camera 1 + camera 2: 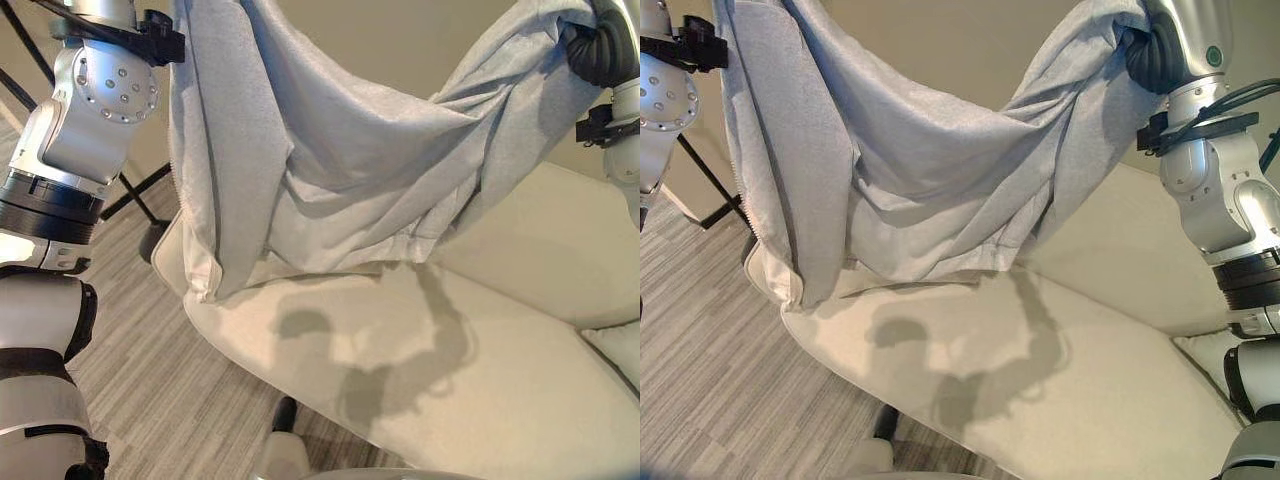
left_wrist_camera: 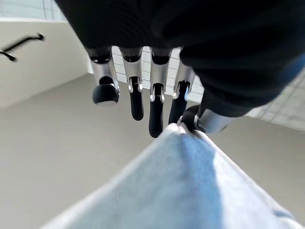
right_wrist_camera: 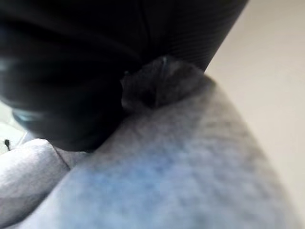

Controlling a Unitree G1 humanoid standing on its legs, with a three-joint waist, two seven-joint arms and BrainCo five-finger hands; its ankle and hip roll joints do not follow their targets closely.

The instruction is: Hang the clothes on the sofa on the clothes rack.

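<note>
A light grey garment [image 1: 330, 170] hangs stretched between my two raised hands, sagging in the middle above the cream sofa [image 1: 480, 380]. Its left side drops in a long fold to the sofa's end. In the left wrist view my left hand [image 2: 157, 95] pinches a peak of the cloth [image 2: 190, 181] between thumb and a finger, while the other fingers hang straight. At the upper right, my right hand [image 1: 1150, 55] shows its dark ribbed cover with the cloth bunched against it [image 3: 181, 167]. Black legs of the clothes rack [image 1: 140, 185] stand to the left, behind the garment.
A pale cushion [image 1: 615, 350] lies at the sofa's right end. Grey striped floor [image 1: 150, 380] runs to the left of the sofa, below the rack's legs. A beige wall [image 1: 970, 40] rises behind.
</note>
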